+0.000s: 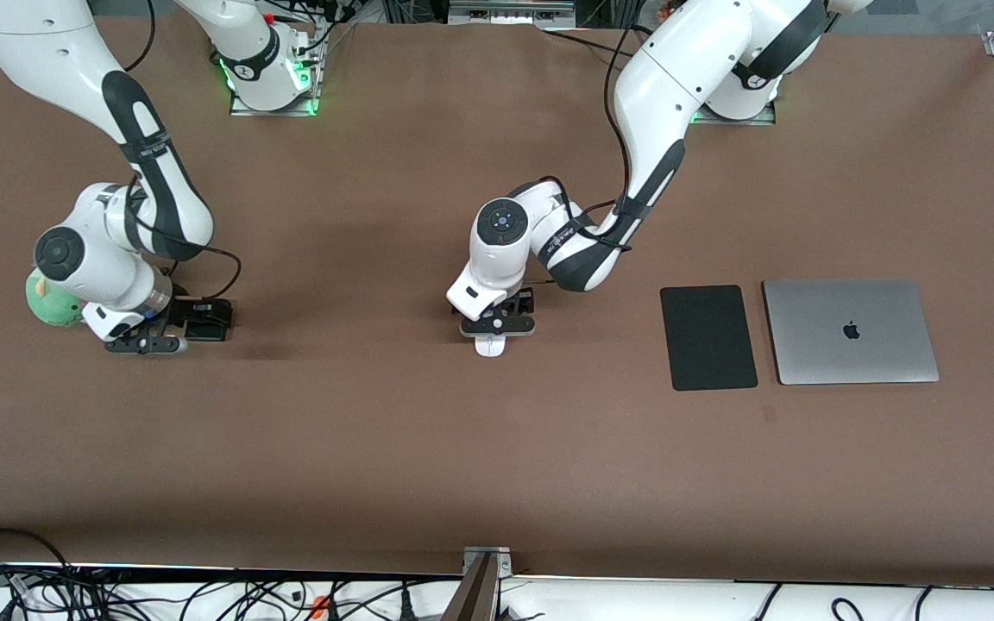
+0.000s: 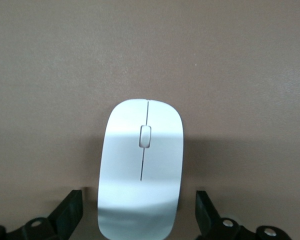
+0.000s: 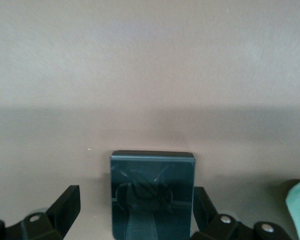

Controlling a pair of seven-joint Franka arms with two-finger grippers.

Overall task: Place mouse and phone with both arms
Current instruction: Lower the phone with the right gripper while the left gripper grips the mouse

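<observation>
Left pincer (image 2: 140, 215) spread astride the mouse (image 2: 141, 167); right pincer (image 3: 135, 215) spread astride the phone (image 3: 152, 192), both on the counter (image 1: 376, 414).

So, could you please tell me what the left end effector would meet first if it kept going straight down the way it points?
The left end effector points down at the table with its fingers open astride the mouse, so it would probably meet the table first.
</observation>
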